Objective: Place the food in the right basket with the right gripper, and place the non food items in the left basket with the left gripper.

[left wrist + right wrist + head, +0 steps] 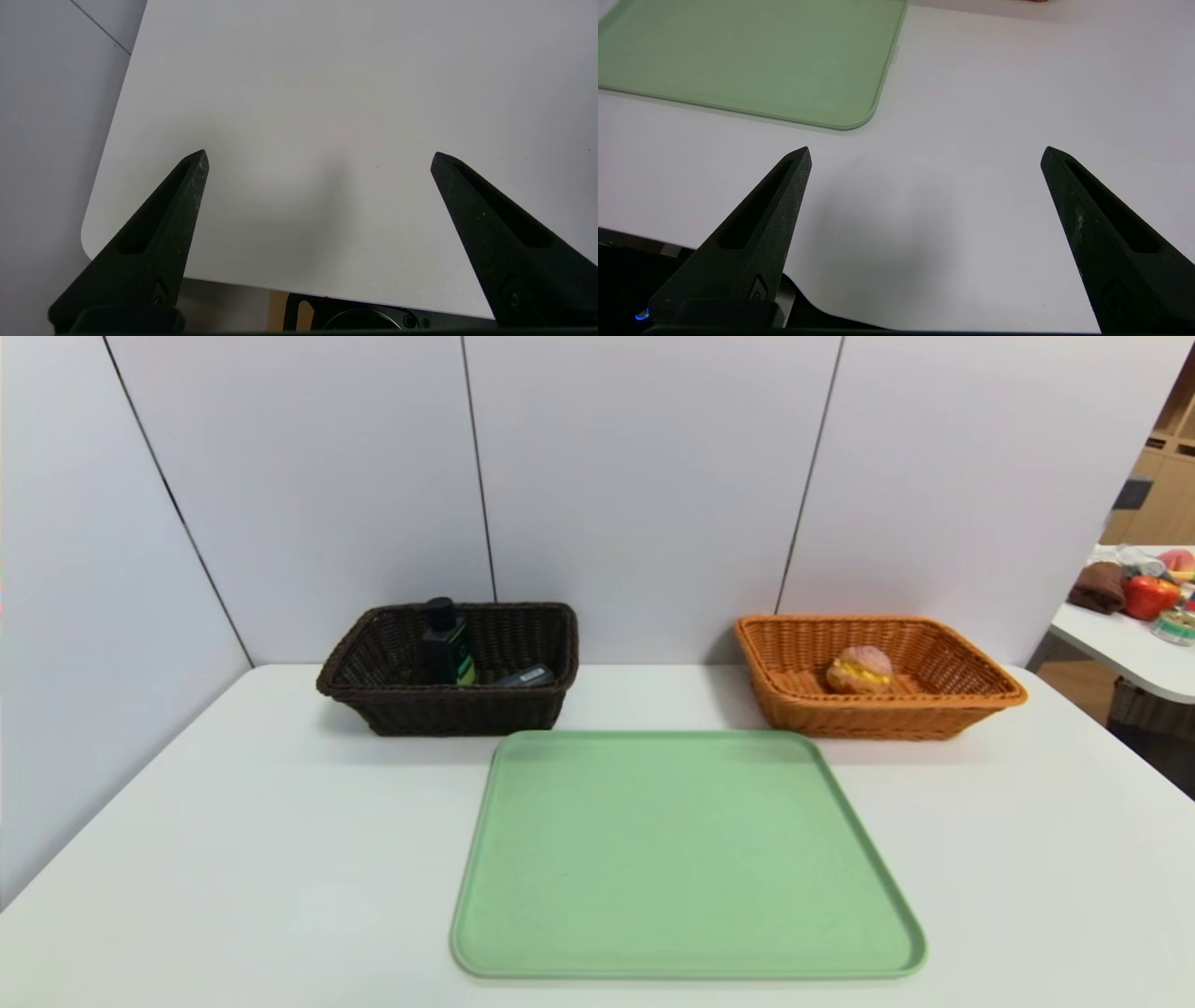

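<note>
Baskets stand at the far edge of the white surface (233, 859), against the grey wall panels. On the left, the dark brown wicker basket (392, 705) holds the black pump bottle (445, 644), upright with its green label showing, and the slim grey case (525, 677) lying just beside it toward the right wall. On the right, well apart from it, the orange wicker basket (878, 717) holds the pinkish-brown bun (860, 670) with its yellow filling band, resting on the basket floor. Between and nearer than the two baskets lies a light green tray (686, 859), nothing on it.

Neither arm shows in the head view. The left gripper (319, 157) hangs over the near left corner of the surface, its jaws spread wide with nothing between them. The right gripper (926, 153) hangs over bare surface just right of the tray's near right corner, jaws likewise spread wide and holding nothing.
</note>
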Robot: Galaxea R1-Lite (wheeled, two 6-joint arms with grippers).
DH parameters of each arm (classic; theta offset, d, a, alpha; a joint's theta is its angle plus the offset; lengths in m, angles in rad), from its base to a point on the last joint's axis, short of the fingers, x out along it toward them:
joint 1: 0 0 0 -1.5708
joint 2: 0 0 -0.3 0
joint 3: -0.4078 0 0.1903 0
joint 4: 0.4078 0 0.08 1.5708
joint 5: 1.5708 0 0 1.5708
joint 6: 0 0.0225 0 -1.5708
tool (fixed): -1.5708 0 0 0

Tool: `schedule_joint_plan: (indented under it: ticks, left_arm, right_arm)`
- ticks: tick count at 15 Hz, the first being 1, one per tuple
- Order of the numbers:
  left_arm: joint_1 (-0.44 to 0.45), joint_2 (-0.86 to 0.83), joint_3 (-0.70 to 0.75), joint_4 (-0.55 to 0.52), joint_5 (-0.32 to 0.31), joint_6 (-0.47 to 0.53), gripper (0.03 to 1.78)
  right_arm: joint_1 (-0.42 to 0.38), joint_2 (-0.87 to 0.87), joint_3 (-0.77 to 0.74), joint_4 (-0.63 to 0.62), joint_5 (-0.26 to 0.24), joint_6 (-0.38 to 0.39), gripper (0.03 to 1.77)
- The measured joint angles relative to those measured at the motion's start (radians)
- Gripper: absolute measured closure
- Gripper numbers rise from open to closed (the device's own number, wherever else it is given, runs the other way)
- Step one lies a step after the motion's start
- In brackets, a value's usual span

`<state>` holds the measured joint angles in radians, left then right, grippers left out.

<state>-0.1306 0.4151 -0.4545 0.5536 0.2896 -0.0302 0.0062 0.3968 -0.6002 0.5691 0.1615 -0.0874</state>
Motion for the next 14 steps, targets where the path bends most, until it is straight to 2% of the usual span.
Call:
schedule_joint_plan:
  ticks: [5,9,12,14]
  left_arm:
    - [0.081,-0.122,0.026,-0.002,-0.011,0.068,0.12]
    - [0.139,-0.202,0.064,-0.005,-0.055,0.087,0.12]
    - [0.146,-0.235,0.076,-0.015,-0.070,0.090,0.12]
    - [0.147,-0.257,0.082,-0.018,-0.107,0.091,0.12]
  right_arm:
    - [-0.059,-0.100,0.000,0.033,0.002,-0.013,0.10]
    - [-0.060,-0.120,-0.011,0.039,0.002,-0.021,0.10]
    - [-0.049,-0.130,-0.003,0.048,0.003,-0.049,0.10]
    - [-0.043,-0.148,-0.003,0.099,0.004,-0.063,0.10]
